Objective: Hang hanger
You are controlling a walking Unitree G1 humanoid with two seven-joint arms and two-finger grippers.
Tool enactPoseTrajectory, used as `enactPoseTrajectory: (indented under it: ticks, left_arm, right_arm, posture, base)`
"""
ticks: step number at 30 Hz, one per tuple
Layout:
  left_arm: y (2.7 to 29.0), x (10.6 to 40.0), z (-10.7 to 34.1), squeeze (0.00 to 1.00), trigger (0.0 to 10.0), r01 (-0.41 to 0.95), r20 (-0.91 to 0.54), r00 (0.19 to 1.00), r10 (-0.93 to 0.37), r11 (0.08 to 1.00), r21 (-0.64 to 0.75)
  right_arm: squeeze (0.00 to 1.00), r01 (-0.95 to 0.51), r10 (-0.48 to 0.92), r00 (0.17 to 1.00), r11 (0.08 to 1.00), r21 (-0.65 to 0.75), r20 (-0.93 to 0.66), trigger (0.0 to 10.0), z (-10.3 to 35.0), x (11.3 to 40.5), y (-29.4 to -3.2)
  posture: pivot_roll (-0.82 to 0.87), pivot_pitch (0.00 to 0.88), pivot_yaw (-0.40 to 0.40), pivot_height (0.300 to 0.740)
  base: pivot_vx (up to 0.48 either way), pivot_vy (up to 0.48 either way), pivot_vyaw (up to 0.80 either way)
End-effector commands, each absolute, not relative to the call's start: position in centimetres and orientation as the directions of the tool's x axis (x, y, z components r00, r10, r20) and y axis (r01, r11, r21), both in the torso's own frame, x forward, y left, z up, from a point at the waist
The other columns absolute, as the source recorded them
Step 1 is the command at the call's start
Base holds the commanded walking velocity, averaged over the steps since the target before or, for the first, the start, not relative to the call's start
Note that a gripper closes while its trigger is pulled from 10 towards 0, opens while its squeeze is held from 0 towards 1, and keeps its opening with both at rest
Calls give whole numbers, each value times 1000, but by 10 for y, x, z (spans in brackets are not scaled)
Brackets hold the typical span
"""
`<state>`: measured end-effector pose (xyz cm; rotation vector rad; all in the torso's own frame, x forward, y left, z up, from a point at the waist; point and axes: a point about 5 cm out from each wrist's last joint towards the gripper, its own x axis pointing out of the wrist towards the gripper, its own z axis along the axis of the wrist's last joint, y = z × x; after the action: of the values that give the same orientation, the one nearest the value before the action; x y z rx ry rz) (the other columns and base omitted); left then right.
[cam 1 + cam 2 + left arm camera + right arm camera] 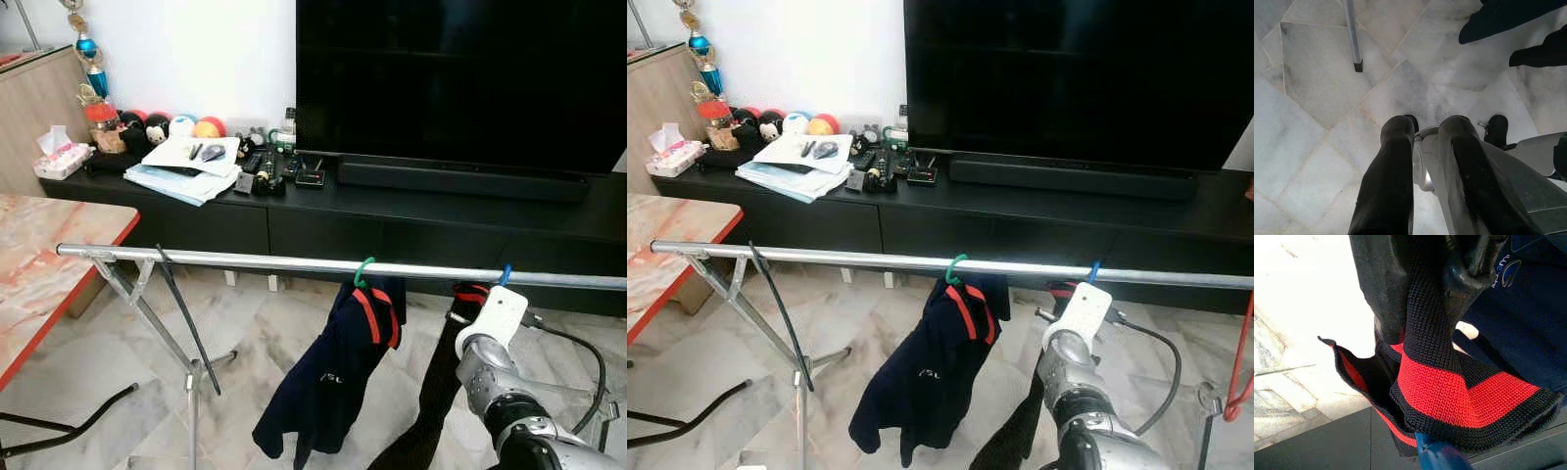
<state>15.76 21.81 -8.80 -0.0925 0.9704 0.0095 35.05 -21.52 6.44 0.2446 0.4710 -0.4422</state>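
A silver clothes rail (245, 259) spans the scene at chest height. A green hanger (363, 271) hooks over it with a navy shirt (328, 377) trimmed in red. To its right, a blue hanger (506, 274) has its hook at the rail and carries a black garment (436, 382) with a red-striped knit collar (1449, 391). My right gripper (1425, 313) is raised just under the rail, shut around that collar and the neck of the blue hanger (1437, 458). My left gripper (1427, 129) hangs low over the marble floor, fingers apart and holding nothing.
The rack's crossed legs (191, 367) stand on the marble floor at the left. A marble-patterned table (39, 264) with an orange edge is at far left. Behind the rail are a black TV console (441, 211) and a large TV (460, 78). A red hanger (1239, 372) hangs at far right.
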Motion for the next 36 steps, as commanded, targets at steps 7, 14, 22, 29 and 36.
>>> enactPoseTrajectory:
  ticks: [7, 14, 22, 29, 36]
  left_arm:
    - [215, 153, -91, 0, 10000, -56, -833, 552, -40, 995, -85]
    - [214, 154, -91, 0, 10000, -58, -833, 552, -31, 995, -76]
    - [222, 148, -91, 0, 10000, -70, -838, 545, -9, 996, -57]
    - [226, 147, -91, 0, 10000, -66, -841, 542, -7, 997, -51]
    - [226, 150, -89, 0, 10000, -63, -838, 546, -8, 997, -51]
  right_arm:
    - [0, 481, -355, 770, 869, 117, -530, 0, 53, 342, -217]
    - [0, 431, -383, 840, 901, 44, -385, 0, 66, 348, -218]
    - [0, 409, -403, 884, 912, -23, -237, 0, 61, 334, -221]
    - [0, 378, -379, 916, 925, -33, -135, 0, 63, 322, -223]
    - [0, 357, -355, 931, 934, 5, -86, 0, 60, 306, -220]
  posture:
    - [150, 0, 9, 740]
    - [148, 0, 7, 740]
    - [130, 0, 11, 740]
    - [115, 0, 15, 740]
    - [112, 0, 12, 740]
  base:
    - [0, 0, 0]
    - [0, 0, 0]
    - [0, 0, 0]
    - [0, 0, 0]
    - [0, 0, 0]
